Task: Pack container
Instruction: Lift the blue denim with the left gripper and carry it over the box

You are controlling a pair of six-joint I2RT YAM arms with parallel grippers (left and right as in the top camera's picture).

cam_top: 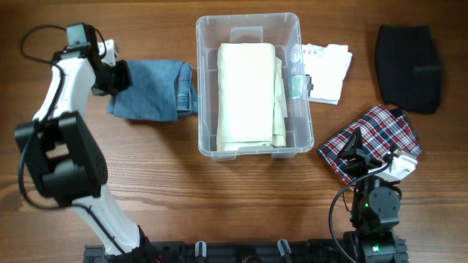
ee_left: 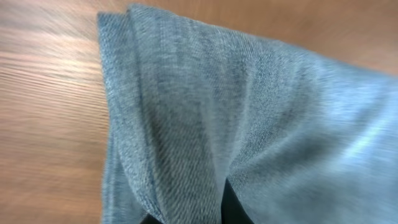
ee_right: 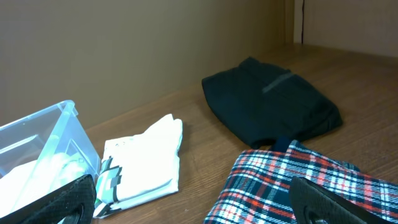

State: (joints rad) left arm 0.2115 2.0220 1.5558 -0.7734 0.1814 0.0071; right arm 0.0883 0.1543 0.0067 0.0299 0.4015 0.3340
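Clear rectangular plastic container: table centre, holding folded cream cloth. Left gripper: clamped on blue denim garment beside it. Right gripper: spread wide, empty, above red plaid cloth.

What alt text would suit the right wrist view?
A folded plaid garment lies on the wooden table just beyond the open right gripper. Behind it lie a black garment and a white folded garment, with the clear container at left.
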